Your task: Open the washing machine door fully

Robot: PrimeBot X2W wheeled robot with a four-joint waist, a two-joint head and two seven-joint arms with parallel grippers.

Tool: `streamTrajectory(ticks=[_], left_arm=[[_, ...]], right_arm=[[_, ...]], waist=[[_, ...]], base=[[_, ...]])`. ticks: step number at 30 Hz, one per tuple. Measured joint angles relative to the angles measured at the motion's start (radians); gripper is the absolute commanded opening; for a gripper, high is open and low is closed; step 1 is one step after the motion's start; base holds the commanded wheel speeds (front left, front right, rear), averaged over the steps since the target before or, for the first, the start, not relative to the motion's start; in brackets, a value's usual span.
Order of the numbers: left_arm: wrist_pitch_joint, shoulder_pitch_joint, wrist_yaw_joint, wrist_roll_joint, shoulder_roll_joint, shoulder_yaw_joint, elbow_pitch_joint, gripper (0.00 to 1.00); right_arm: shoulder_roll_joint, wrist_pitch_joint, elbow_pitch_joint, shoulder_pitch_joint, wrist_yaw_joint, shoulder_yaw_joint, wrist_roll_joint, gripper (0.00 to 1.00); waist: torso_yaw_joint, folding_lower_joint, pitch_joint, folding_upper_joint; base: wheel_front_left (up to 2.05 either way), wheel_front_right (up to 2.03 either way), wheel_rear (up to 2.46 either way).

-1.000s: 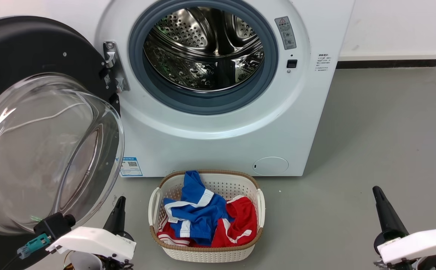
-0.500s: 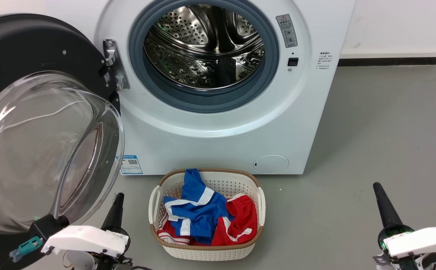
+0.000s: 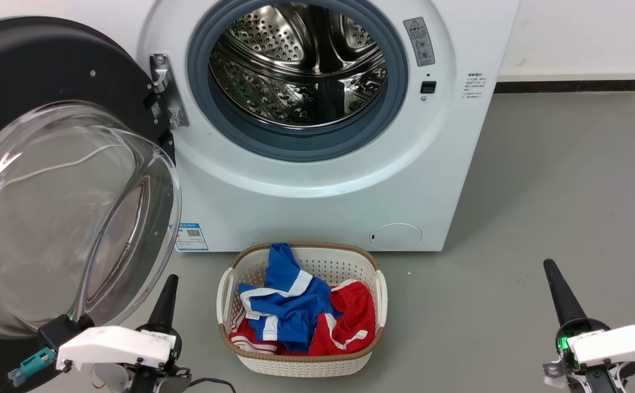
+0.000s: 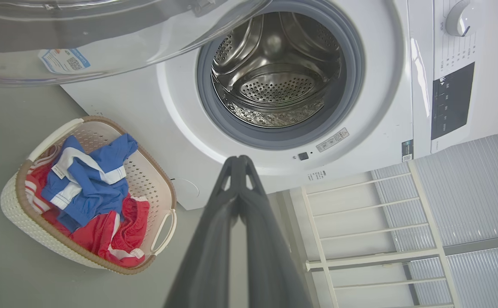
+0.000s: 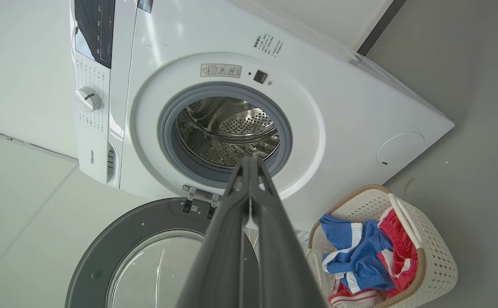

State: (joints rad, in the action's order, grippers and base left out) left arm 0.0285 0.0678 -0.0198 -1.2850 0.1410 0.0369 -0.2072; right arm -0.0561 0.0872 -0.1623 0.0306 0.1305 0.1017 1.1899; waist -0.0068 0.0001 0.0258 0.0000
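Across the head view, first entry? — Clerk

Item one: washing machine (image 3: 317,185), white, front-loading, standing on grey floor (image 3: 541,191). Item two: washing machine door (image 3: 33,65), black ring, swung wide to the left of the opening on its metal hinge (image 3: 165,90), with its glass bowl (image 3: 60,218) bulging toward the camera. The steel drum (image 3: 301,71) is exposed inside a blue-grey gasket (image 3: 295,147). — Checker

Low down? — Clerk

Label sticker (image 3: 191,236) at the front's lower left, round flap (image 3: 396,236) at its lower right. Laundry basket (image 3: 301,357), white, just before the machine, holding a blue garment (image 3: 284,305) over a red garment (image 3: 355,322). Left hand (image 3: 168,289) at lower left, near the bowl's lower rim and apart from it. Right hand (image 3: 555,278) at lower right, over bare floor and well apart from the machine. — Checker

Left wrist view? — Clerk

Left hand's two fingers pressed together at the tips, nothing between them, pointing toward the drum opening. The bowl crosses the top edge and the basket lies to the left. Control dial (image 4: 458,19) at upper right. — Checker

Right wrist view? — Clerk

Right hand's fingers likewise together and empty. The door lies below the opening, hinge attached, and the basket is at lower right. — Checker
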Motion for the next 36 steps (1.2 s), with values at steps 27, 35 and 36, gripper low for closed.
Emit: streamTrajectory(ticks=[27,35,36], left_arm=[[0.044,0.02,-0.061,-0.189,-0.049,-0.081,-0.022,0.0],[0.056,0.025,-0.079,-0.238,-0.06,-0.103,-0.027,0.0],[0.057,0.025,-0.081,-0.244,-0.061,-0.106,-0.028,0.0]], right_arm=[[0.003,0.015,-0.047,0.042,0.0,0.007,0.238,0.0],[0.003,0.019,-0.06,0.052,0.0,0.009,0.3,0.0],[0.003,0.019,-0.061,0.053,0.0,0.009,0.308,0.0]], waist=[[0.004,0.0,-0.015,0.0],[0.005,0.0,-0.019,0.0],[0.005,0.0,-0.02,0.0]], base=[[0.0,0.0,0.0],[0.0,0.0,0.0],[0.0,0.0,0.0]])
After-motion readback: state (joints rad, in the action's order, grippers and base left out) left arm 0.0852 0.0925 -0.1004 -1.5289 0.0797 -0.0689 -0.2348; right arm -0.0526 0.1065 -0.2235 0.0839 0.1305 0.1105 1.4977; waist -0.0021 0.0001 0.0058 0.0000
